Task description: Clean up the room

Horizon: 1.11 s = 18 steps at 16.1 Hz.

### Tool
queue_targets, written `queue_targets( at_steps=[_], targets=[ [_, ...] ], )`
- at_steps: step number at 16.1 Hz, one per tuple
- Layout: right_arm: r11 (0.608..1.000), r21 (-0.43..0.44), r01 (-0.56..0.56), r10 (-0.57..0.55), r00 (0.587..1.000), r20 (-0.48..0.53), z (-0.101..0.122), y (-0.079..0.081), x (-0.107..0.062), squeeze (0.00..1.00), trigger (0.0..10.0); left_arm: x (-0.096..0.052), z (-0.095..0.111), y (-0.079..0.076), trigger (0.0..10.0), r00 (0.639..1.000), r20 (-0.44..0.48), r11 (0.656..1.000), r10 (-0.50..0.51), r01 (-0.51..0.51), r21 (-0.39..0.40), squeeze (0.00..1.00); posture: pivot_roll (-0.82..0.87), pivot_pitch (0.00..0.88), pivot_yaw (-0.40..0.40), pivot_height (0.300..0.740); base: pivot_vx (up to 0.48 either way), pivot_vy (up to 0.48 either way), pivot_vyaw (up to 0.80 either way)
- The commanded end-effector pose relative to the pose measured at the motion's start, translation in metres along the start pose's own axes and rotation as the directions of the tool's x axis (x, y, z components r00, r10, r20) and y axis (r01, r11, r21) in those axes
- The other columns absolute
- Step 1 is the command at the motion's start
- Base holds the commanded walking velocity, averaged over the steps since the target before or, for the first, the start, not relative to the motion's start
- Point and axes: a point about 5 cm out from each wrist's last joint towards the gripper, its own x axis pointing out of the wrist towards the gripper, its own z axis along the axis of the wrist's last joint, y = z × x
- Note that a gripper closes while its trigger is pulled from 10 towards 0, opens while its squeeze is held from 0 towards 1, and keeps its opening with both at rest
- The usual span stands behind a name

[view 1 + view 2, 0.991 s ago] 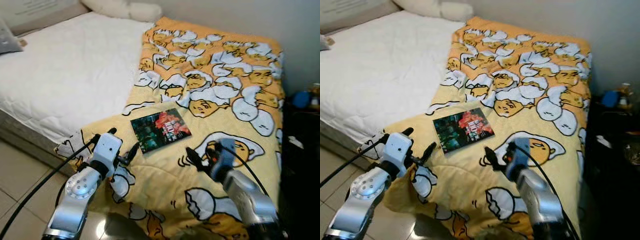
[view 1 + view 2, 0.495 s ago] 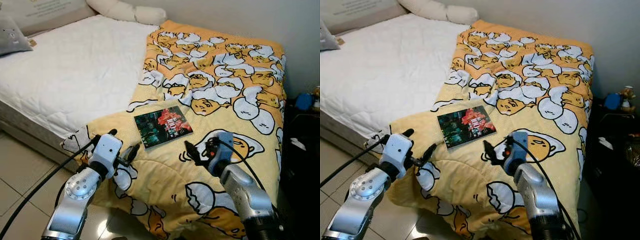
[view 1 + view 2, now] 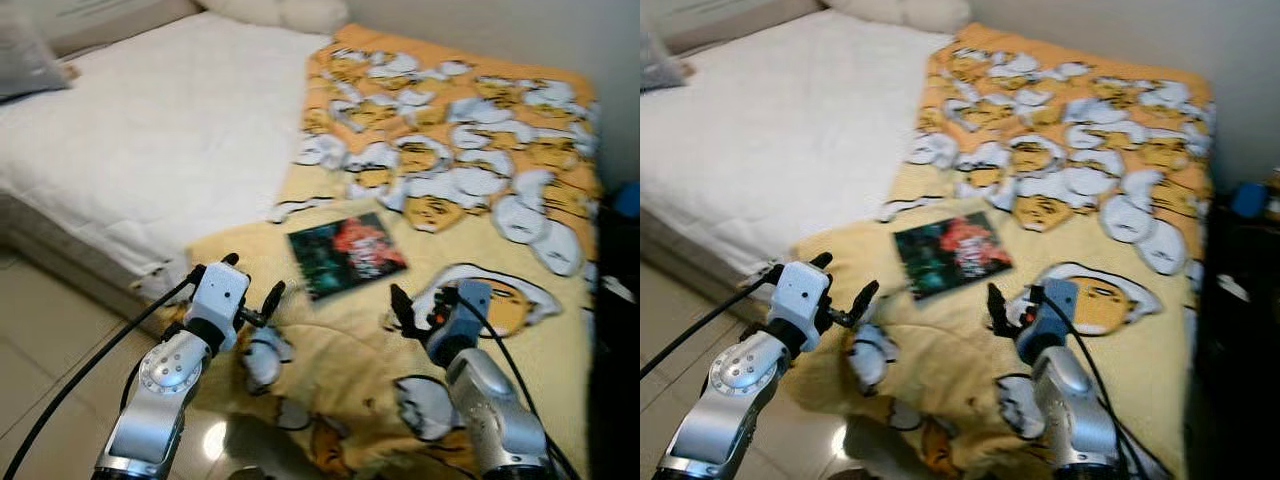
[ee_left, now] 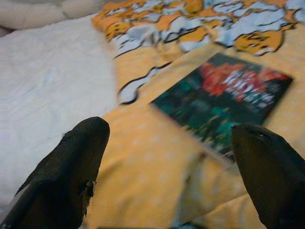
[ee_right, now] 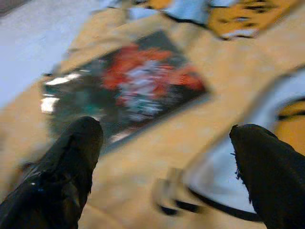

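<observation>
A thin book with a dark green and red cover lies flat on the yellow cartoon-egg blanket near the foot of the bed. My left gripper hovers open over the blanket's near corner, a short way to the left of the book and nearer to me. My right gripper is open too, just right of the book's near edge. In the left wrist view the book lies ahead between the spread fingers. The right wrist view has the book close ahead. Both grippers hold nothing.
The bare white mattress takes up the bed's left half, with pillows at the head and a grey cushion at far left. Tiled floor runs along the bed's near side. A dark nightstand stands at right.
The whole picture has shifted and blurred, so the camera has moved. The book lies where it was, and both arms have moved a little with open fingers.
</observation>
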Motion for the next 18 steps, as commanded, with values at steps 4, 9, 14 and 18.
queue_targets(
  at_steps=[4,9,14,18],
  targets=[
    [0.999,-0.019,0.037,-0.037,0.999,0.010,0.005,-0.006,-0.001,0.00,10.0,0.000,0.000,0.002,10.0,0.999,-0.008,0.999,0.033,-0.033,0.008,0.00,0.04,0.021,-0.011,0.740,0.000,0.253,0.00],
    [0.999,-0.025,0.048,-0.048,0.999,-0.007,0.004,-0.013,0.007,0.00,10.0,0.002,0.000,0.006,10.0,0.998,-0.001,0.998,0.064,-0.064,0.014,0.00,0.04,0.018,-0.012,0.740,0.000,0.000,0.00],
    [0.998,-0.021,0.066,-0.066,0.997,-0.026,-0.002,-0.021,0.013,0.00,10.0,0.007,0.001,0.007,10.0,0.995,-0.005,0.995,0.096,-0.096,-0.009,0.00,0.04,0.018,-0.006,0.740,0.000,0.000,0.00],
    [0.997,-0.017,0.074,-0.075,0.997,-0.035,-0.008,-0.031,0.015,0.00,10.0,0.009,0.001,0.008,10.0,0.993,-0.003,0.993,0.115,-0.115,-0.020,0.00,0.04,0.016,-0.003,0.740,0.000,0.000,0.00]
  ],
)
